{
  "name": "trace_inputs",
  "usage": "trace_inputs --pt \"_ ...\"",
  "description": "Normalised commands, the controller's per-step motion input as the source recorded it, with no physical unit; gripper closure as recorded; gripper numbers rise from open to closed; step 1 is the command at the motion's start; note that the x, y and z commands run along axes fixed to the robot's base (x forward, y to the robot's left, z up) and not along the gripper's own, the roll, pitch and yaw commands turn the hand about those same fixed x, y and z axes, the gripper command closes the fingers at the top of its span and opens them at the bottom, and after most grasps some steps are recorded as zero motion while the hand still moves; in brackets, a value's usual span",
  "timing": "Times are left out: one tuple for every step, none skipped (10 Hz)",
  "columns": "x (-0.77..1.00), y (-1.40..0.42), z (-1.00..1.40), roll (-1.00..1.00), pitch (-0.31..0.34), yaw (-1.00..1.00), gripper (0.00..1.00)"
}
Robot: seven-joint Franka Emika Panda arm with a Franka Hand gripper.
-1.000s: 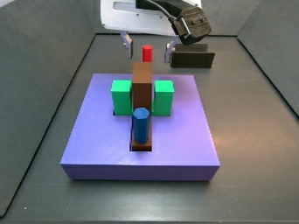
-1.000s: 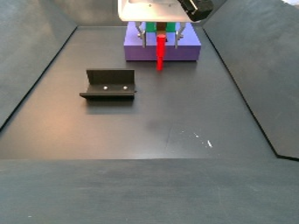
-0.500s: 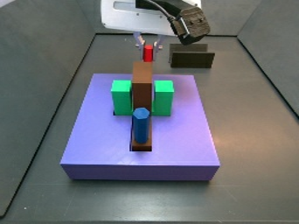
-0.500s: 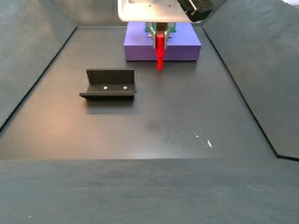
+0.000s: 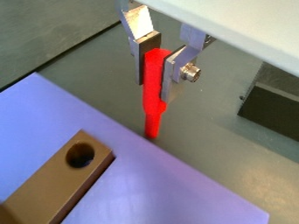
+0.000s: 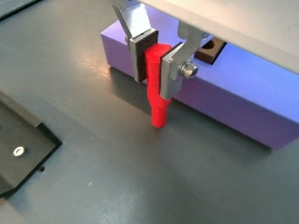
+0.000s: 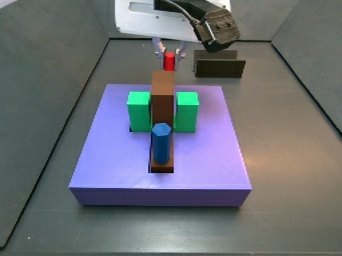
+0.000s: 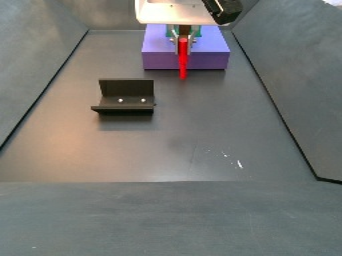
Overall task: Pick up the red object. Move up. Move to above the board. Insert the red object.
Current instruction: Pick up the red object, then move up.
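The gripper (image 5: 160, 58) has its fingers clamped on the peg's (image 5: 153, 92) upper part, its long axis upright. It stands just off the board's (image 7: 201, 150) far edge, so the brown strip's hole (image 5: 79, 156) lies nearer.

**The arm's working end, seen up close**

The gripper (image 5: 159, 59) hung from a broad white housing (image 7: 150, 17) with rounded corners. Its two fingers (image 6: 132, 23) were flat silver plates, each faced with a dark pad on the inner side. One plate carried a small round silver screw (image 5: 190, 74) on its outer face. Beside the housing in a side view sat a black, boxy camera mount (image 7: 214, 27), with a dark cable (image 7: 170, 8) curving across the white shell.
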Motion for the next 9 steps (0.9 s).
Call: trace_inputs --pt "0.00 0.00 0.00 0.00 0.000 0.00 1.00" --pt "0.00 0.00 0.00 0.00 0.000 0.00 1.00" --pt "0.00 0.00 0.00 0.00 0.000 0.00 1.00" --pt "0.00 0.00 0.00 0.00 0.000 0.00 1.00" --pt "0.00 0.00 0.00 0.00 0.000 0.00 1.00" --pt "0.00 0.00 0.00 0.00 0.000 0.00 1.00" --pt "0.00 0.00 0.00 0.00 0.000 0.00 1.00" --pt "0.00 0.00 0.00 0.00 0.000 0.00 1.00" --pt "0.00 0.00 0.83 0.00 0.000 0.00 1.00"
